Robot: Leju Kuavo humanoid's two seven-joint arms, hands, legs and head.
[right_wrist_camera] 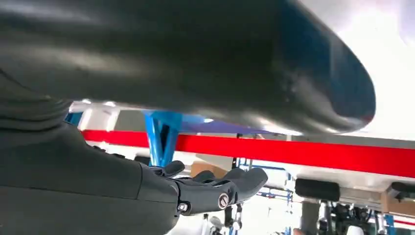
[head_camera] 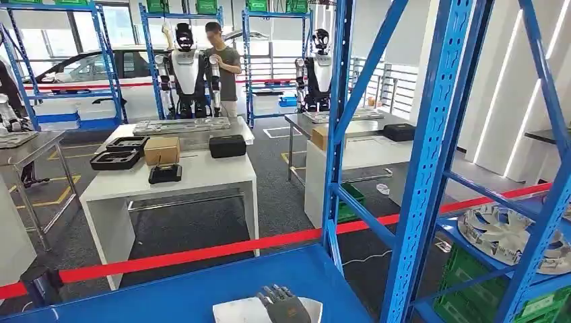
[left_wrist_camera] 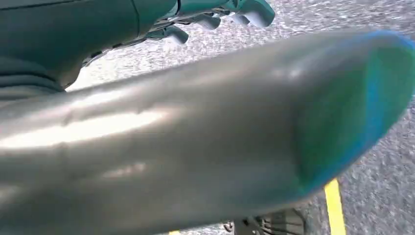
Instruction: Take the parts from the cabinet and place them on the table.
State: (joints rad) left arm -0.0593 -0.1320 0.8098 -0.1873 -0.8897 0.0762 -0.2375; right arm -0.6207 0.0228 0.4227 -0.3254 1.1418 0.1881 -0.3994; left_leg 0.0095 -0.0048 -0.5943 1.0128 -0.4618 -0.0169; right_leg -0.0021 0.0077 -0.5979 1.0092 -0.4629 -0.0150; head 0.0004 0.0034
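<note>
A pale flat part (head_camera: 237,311) lies on the blue cabinet shelf (head_camera: 168,293) at the bottom of the head view. My right hand (head_camera: 283,305) is over the part's right end, dark fingers pointing forward; whether it touches is unclear. In the right wrist view that hand (right_wrist_camera: 215,188) has straight fingers (right_wrist_camera: 244,180), a thick thumb (right_wrist_camera: 195,63) held apart, and nothing between them. My left hand (left_wrist_camera: 205,19) hangs above the grey floor, its fingers (left_wrist_camera: 244,12) apart from the big thumb (left_wrist_camera: 195,137) and holding nothing. The white table (head_camera: 202,173) stands ahead beyond a red bar (head_camera: 202,253).
Blue rack posts (head_camera: 431,161) rise close on the right, with a silver finned disc (head_camera: 501,234) on a shelf above green crates (head_camera: 471,289). The table carries black cases (head_camera: 227,145) and a cardboard box (head_camera: 161,150). A person (head_camera: 222,64) and other robots stand at the back.
</note>
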